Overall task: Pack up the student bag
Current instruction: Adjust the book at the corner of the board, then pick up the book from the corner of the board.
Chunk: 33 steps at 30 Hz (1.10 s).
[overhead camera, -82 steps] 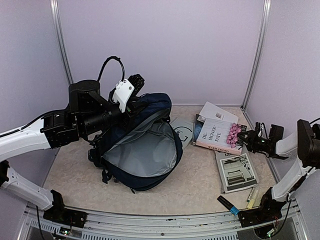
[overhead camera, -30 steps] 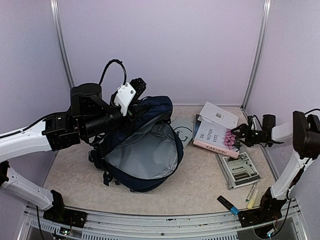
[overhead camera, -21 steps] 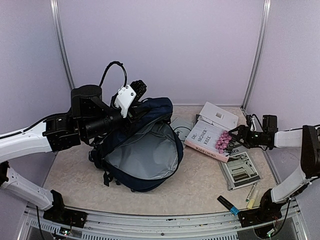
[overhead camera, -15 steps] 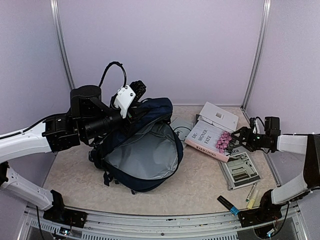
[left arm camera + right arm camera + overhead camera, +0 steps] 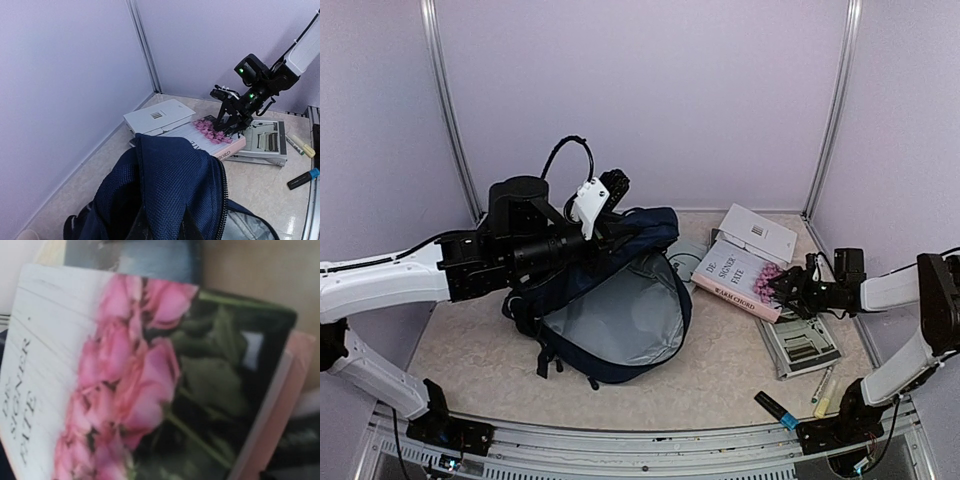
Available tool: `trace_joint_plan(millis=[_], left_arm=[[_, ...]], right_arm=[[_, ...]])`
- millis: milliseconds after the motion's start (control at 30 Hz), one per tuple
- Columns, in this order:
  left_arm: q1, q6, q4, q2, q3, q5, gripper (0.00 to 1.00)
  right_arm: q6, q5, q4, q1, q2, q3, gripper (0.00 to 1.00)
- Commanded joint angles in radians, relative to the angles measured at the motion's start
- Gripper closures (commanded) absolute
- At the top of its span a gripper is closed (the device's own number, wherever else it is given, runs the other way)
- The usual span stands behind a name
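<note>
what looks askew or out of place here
The pink book lies crooked, angled across the pile with its rose end overlapping the grey book instead of lying flat and squared up. Nothing looks spilled or damaged.

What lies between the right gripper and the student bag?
The pink-flowered book, reaching from the right gripper almost to the student bag; the top external view shows it.

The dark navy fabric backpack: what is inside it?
Only light grey lining shows inside the dark navy backpack; no item is visible. The part under its raised flap is covered.
</note>
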Motion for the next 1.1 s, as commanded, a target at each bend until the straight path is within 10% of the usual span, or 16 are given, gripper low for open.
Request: trace_joint_plan(millis=[0,367,633,1067], left_arm=[[0.088,-0.089,0.177,0.107,0.039,0.153,1.0],[0.115,-0.053,0.144,0.406,0.233,0.219,1.0],[0.118,-0.043,0.136,0.43,0.222,0.211,1.0],[0.123,-0.044,0.133,0.452,0.206,0.215,1.0]], right_arm=[[0.084,-0.031,0.083,0.037,0.046,-0.006,0.16],[0.149,-0.043,0.24,0.099,0.11,0.069,0.14],[0.022,0.167,-0.04,0.069,0.04,0.165,0.02],[-0.037,0.045,-0.069,0.051,0.349,0.395,0.0]])
